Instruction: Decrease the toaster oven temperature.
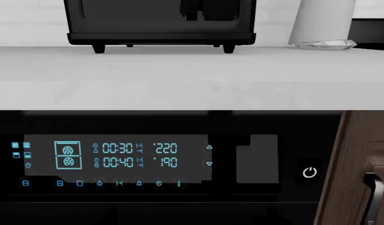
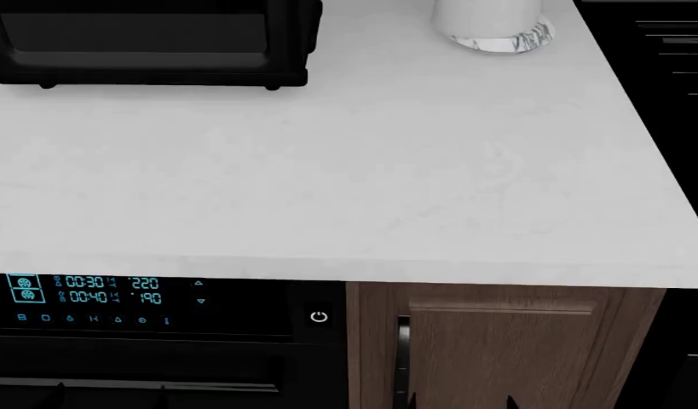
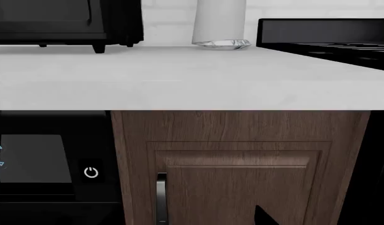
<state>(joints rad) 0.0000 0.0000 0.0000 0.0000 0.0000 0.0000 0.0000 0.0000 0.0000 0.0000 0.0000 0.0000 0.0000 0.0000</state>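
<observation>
Toaster oven sits at the far back of the white surface, above and behind the built-in oven's cyan display; its knobs aren't in frame. Neither arm's fingers are clearly visible, so I cannot tell whether they're spread or closed. Judging by the wrist views, the left arm is nearer: the toaster is centred ahead of it and off to the side for the right.
</observation>
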